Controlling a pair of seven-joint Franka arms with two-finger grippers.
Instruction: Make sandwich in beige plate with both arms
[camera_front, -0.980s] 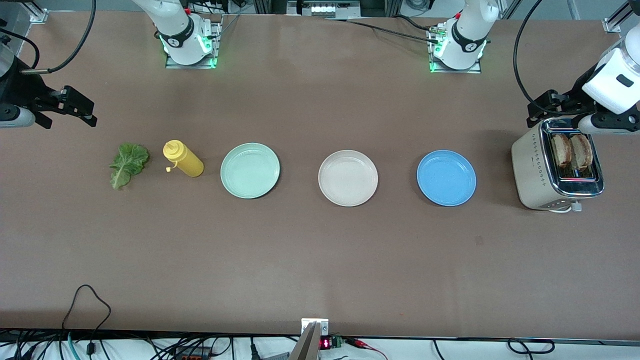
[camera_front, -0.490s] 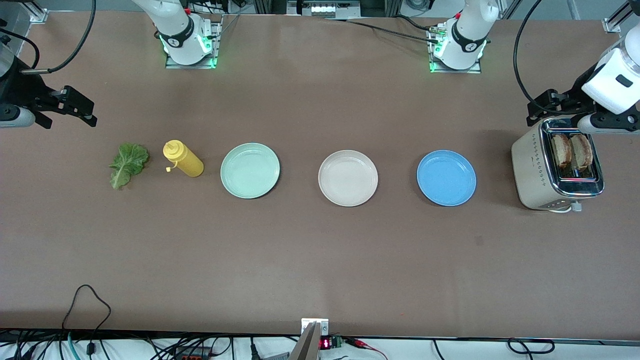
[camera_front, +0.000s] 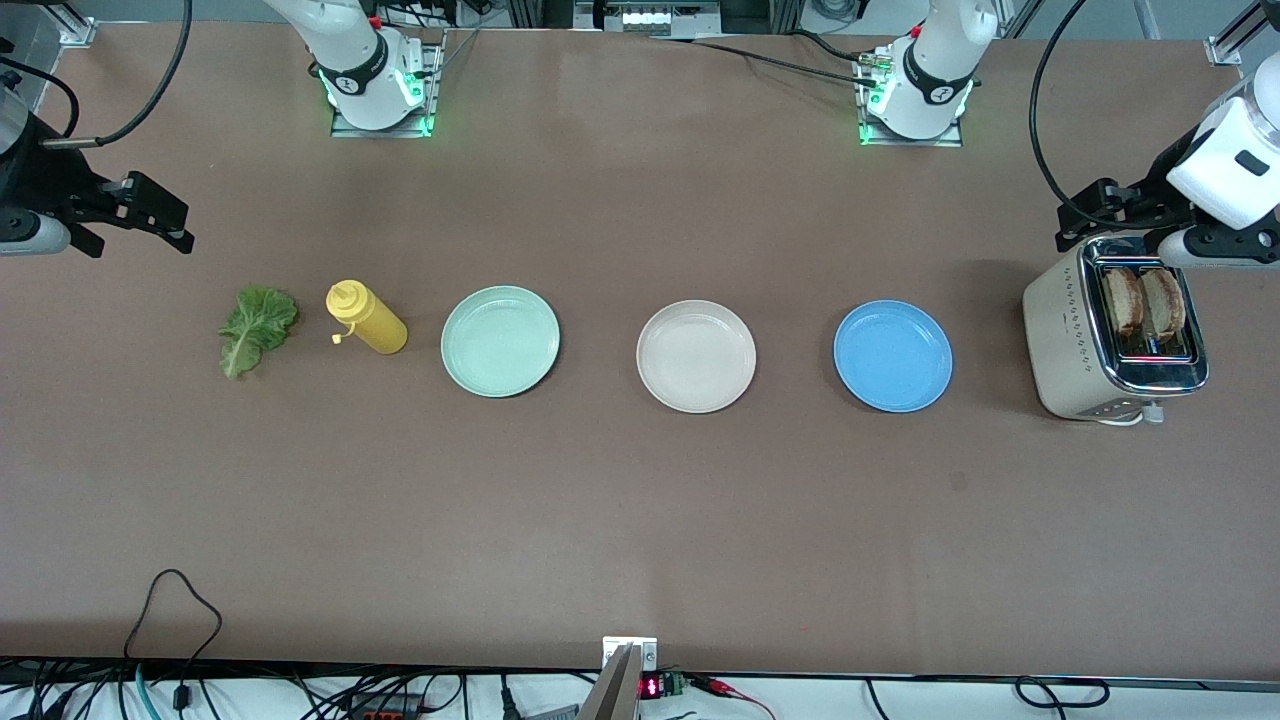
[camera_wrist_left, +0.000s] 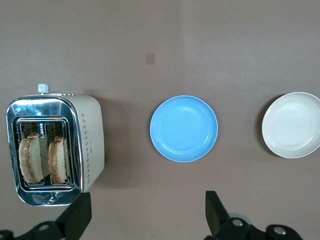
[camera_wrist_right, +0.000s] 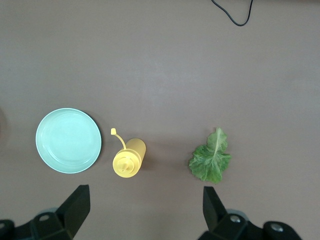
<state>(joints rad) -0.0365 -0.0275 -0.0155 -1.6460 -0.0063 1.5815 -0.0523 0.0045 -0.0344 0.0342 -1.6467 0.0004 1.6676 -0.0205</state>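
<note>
Nothing started: beige plate (camera_front: 696, 356) empty. Left pincer (camera_wrist_left: 145, 215), wide, hangs above the toaster (camera_front: 1075, 340); next, lower onto a bread slice (camera_wrist_left: 31, 157). Right pincer (camera_wrist_right: 145, 210), wide, waits above the lettuce (camera_wrist_right: 210, 159).

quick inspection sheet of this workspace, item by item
surface: brown table, bare at the front camera's side
job's things: beige plate holds nothing, between the mint plate and the blue plate; two bread slices stand in the toaster at the left arm's end; lettuce leaf lies flat at the right arm's end
clutter: yellow squeeze bottle beside the lettuce leaf
grippers: left end effector open, at the toaster's edge toward the bases, holding nothing; right end effector open, up in the air at the right arm's end, holding nothing
cables: black loop on the table edge nearest the front camera
surroundings: arm bases lit green
</note>
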